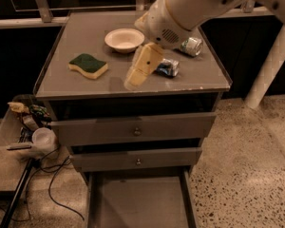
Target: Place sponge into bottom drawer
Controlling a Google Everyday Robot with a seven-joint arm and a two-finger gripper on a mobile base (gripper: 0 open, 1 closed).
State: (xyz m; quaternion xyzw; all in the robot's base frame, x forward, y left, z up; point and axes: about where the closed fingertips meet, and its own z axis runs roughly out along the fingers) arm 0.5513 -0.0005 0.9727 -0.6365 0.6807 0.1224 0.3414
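The sponge [88, 65], dark green on top with a pale yellow body, lies flat on the left part of the grey cabinet top [85, 87]. My gripper [132, 82] hangs from the big white arm over the front middle of the top, to the right of the sponge and apart from it, holding nothing that I can see. The bottom drawer [137, 201] is pulled out at floor level, showing a flat grey floor with nothing in it.
A white bowl [124, 39] sits behind the gripper. A crushed can [167, 67] lies just to its right and another can [192, 45] further back right. Two shut drawers with knobs [135, 129] sit above the open one. A bin of clutter [23, 127] and cables lie at the left.
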